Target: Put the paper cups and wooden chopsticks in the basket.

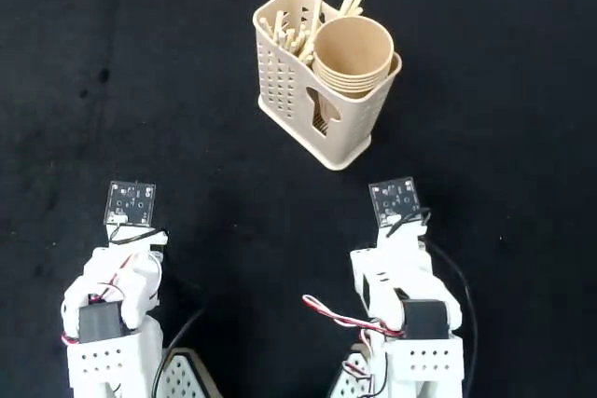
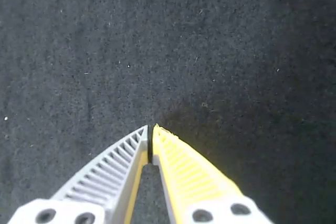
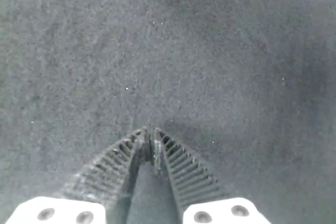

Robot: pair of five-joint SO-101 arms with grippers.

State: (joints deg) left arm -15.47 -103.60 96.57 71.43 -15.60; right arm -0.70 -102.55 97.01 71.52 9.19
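Left gripper (image 2: pixel 151 129) and right gripper (image 3: pixel 150 132), both closed, empty.

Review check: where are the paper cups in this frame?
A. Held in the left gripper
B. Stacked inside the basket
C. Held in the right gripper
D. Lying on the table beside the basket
B: the stacked paper cups stand in the basket beside the chopsticks, while the left gripper and the right gripper are shut on nothing.

Matt, slightly fuzzy black cloth table (image 1: pixel 485 90), smooth plastic basket (image 1: pixel 289 90), matt paper cups (image 1: pixel 353 44), bare wooden chopsticks (image 1: pixel 291 36).
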